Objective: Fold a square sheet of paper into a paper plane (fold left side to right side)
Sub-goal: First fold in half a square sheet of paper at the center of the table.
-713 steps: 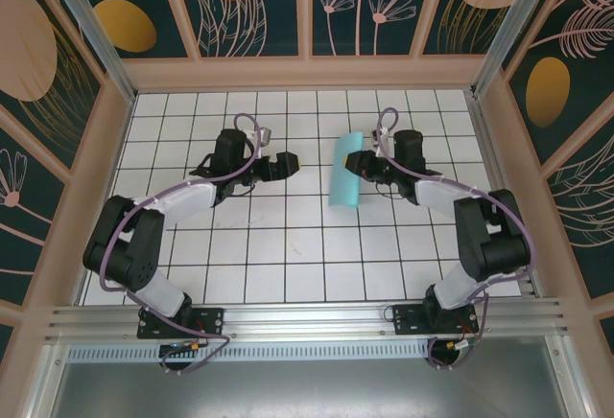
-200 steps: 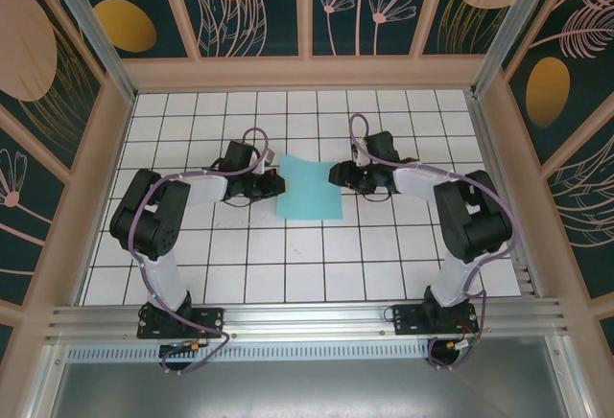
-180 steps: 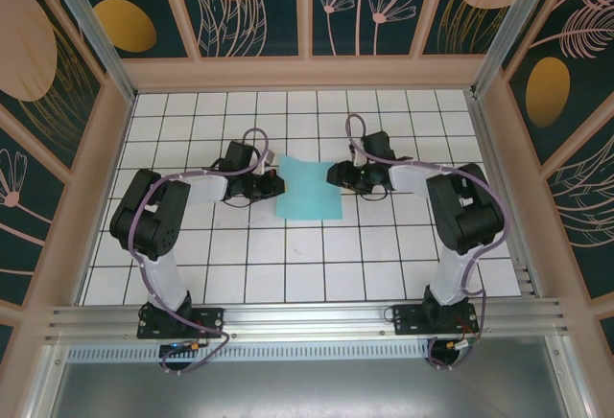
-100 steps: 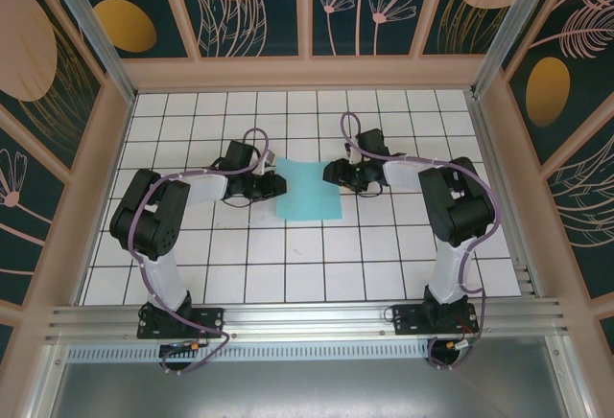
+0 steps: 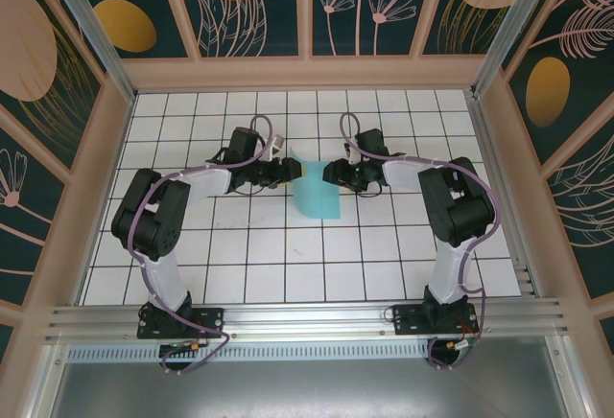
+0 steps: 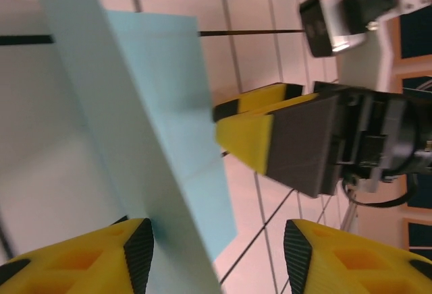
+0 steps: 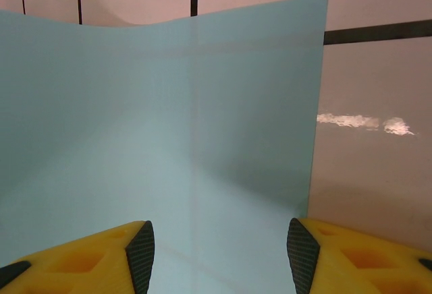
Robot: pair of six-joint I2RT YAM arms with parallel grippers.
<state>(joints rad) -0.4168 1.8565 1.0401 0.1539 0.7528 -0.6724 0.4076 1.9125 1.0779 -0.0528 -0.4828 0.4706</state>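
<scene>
The square sheet of paper [image 5: 319, 197], light turquoise, lies mid-table with its left part raised and leaning to the right. My left gripper [image 5: 286, 171] is at that raised edge. In the left wrist view the paper flap [image 6: 162, 105] runs down past one pad [image 6: 140, 253], and the left gripper [image 6: 217, 250] stands open around it. My right gripper [image 5: 329, 173] is at the sheet's right edge, facing the left one. In the right wrist view the paper [image 7: 169, 105] spreads out below the right gripper [image 7: 216, 247], which is open. The right gripper [image 6: 283, 142] is also close ahead in the left wrist view.
The white grid table [image 5: 288, 265] is boxed in by wooden walls [image 5: 307, 73] at the back and sides. Both arms reach in from the near edge, elbows out to left and right. Free tiles lie in front of the sheet.
The left gripper has shifted right, raising the sheet's left side off the table, and its jaws are opening. The right gripper has edged left onto the sheet's right edge.
</scene>
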